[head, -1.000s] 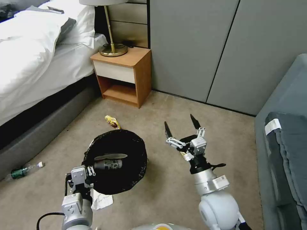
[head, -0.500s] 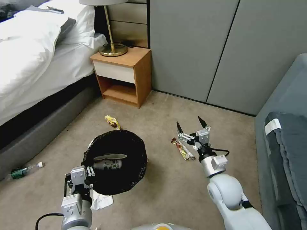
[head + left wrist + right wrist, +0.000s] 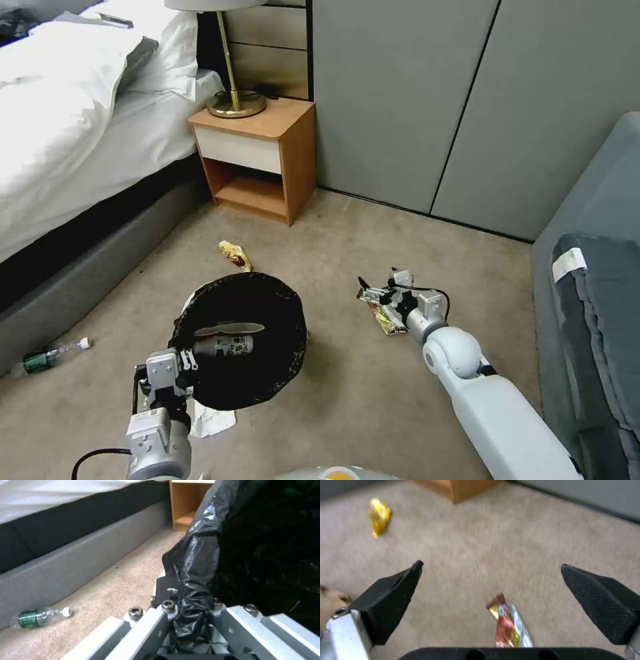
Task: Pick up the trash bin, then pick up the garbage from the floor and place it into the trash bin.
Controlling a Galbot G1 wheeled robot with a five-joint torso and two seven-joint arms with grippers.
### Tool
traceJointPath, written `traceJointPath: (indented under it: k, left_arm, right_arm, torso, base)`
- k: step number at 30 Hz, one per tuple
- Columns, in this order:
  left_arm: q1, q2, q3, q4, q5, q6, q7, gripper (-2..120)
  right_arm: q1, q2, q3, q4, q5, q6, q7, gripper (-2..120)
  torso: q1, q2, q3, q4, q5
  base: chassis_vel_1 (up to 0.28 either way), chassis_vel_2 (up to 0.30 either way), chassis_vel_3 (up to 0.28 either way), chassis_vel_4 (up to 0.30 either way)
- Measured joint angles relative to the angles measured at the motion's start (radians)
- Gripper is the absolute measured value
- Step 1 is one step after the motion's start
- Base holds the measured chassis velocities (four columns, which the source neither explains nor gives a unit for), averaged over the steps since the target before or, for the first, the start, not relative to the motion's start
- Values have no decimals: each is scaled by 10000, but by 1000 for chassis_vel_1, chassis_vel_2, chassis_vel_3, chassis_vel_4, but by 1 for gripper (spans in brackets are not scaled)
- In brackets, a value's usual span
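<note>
The trash bin (image 3: 267, 373), lined with a black bag (image 3: 206, 555), hangs tilted above the carpet, and my left gripper (image 3: 181, 360) is shut on its near rim. Some litter lies inside it. Low over the carpet, my right gripper (image 3: 377, 291) is open just above a red-and-gold snack wrapper (image 3: 387, 319). In the right wrist view the wrapper (image 3: 508, 627) lies between and just behind the spread black fingertips (image 3: 393, 592). More garbage lies around: a yellow wrapper (image 3: 235, 255), a green-labelled bottle (image 3: 47, 357) and a white paper scrap (image 3: 212, 419).
A bed (image 3: 67, 133) with a grey base runs along the left. A wooden nightstand (image 3: 257, 160) with a lamp stands at the back. Grey wardrobe doors (image 3: 427, 100) close off the far side, and a grey sofa (image 3: 593, 300) fills the right.
My right arm has stretched forward and down, bringing the open gripper from mid-air to just above the snack wrapper on the carpet. The left gripper and the bin have barely moved.
</note>
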Motion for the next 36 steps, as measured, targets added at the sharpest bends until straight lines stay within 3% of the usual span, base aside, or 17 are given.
traceJointPath:
  k: [8, 12, 19, 36]
  left_arm:
    - [2, -42, 74, -1, 97, -7, -2, 0]
    - [10, -81, 116, 3, 196, -8, -7, 0]
    - [79, -93, 70, -58, 235, 1, -17, 0]
    - [102, -142, 111, -61, 302, 9, -27, 0]
  right_arm:
    - [527, 46, -48, -1249, -364, 122, -772, 100]
    - [1214, 311, 6, -3081, -1102, 450, -1315, 100]
    - [1843, 564, 161, -4566, -1624, 758, -1394, 100]
    - [1536, 764, 238, -4982, -1872, 533, -1175, 100]
  torso:
    - [0, 0, -1, 0, -3]
    - [0, 0, 0, 0, -2]
    - [0, 0, 0, 1, -1]
    - [-1, 0, -1, 0, -1]
  base:
    - [0, 0, 0, 0]
    - [0, 0, 0, 0]
    - [0, 0, 0, 0]
    - [0, 0, 0, 0]
